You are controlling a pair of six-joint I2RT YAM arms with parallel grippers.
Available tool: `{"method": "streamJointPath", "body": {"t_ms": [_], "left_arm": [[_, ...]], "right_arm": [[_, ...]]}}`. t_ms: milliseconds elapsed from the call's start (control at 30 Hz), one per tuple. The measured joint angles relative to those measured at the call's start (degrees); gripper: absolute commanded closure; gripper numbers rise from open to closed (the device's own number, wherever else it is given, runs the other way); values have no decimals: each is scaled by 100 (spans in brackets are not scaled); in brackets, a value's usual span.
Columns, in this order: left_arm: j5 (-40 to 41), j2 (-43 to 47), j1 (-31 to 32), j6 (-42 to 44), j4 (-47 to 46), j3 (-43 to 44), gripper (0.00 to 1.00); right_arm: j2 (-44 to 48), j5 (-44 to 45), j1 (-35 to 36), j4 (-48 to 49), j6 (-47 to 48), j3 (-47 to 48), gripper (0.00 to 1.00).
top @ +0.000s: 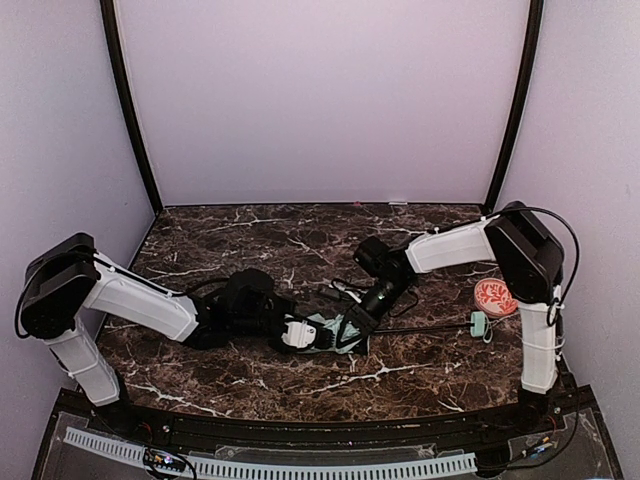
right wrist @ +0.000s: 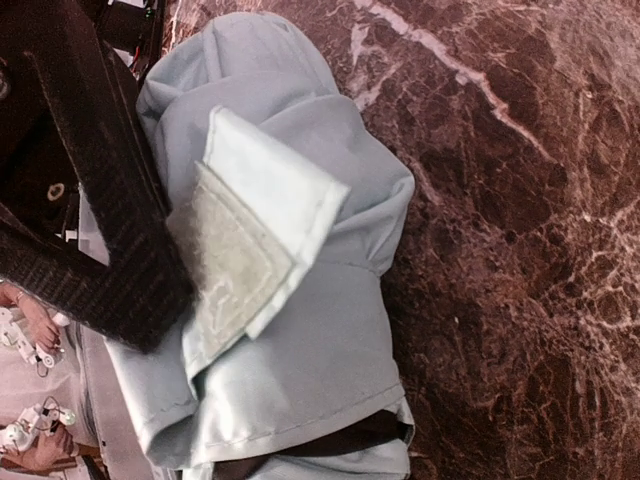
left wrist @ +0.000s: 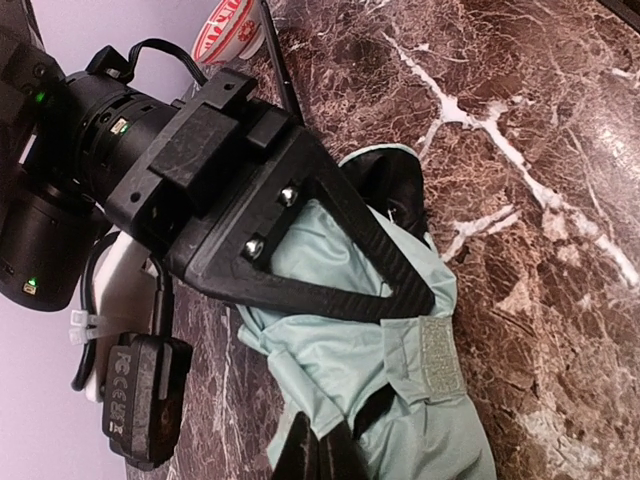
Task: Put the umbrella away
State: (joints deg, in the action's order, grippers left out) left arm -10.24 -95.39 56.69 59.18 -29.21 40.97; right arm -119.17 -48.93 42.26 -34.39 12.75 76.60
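The umbrella [top: 335, 337] lies on the bench [top: 250, 225] at the lower centre of the top view. It is a loosely gathered mint bundle, and its thin shaft [top: 420, 329] runs toward the right of the frame to the small handle [top: 478, 323]. The left end effector [top: 300, 334] is placed at the bundle's left end, the right end effector [top: 355, 322] at its upper right side.

In the left wrist view one black finger [left wrist: 350, 255] of the right end effector is laid across the fabric. Its opposite finger is shown nowhere, so its opening cannot be told. The left fingertips [left wrist: 300, 455] are cut off by the bottom edge. They sit close together, but whether fabric is pinched between them cannot be told.

The step in hand is judged to be the cinching of the folded canopy. The closure tab [right wrist: 240, 260] is seen raised off the fabric, unfastened. The step would be done best if loose folds were tucked in first. The bundle should then be pressed tight by one end effector while the tab is drawn round and flattened by the other, with no levering on the shaft.

The tab's mating patch is not found, and the ribs are covered by fabric. A patterned bowl [top: 495, 296] lies just beside the handle, and contact between them cannot be judged.
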Motion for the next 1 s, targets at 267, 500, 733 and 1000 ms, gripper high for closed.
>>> {"method": "streamJointPath", "body": {"t_ms": [267, 500, 733, 1000], "left_arm": [[155, -575, 111, 249, -599, 66, 100], [251, -654, 420, 619, -590, 57, 100], [439, -774, 634, 662, -691, 68, 100], [365, -896, 785, 612, -684, 140, 100]], "right_arm": [[-63, -96, -177, 302, -260, -240, 64], [411, 76, -212, 1025, -463, -870, 43], [601, 439, -223, 898, 177, -951, 42], [901, 861, -249, -57, 706, -765, 41]]}}
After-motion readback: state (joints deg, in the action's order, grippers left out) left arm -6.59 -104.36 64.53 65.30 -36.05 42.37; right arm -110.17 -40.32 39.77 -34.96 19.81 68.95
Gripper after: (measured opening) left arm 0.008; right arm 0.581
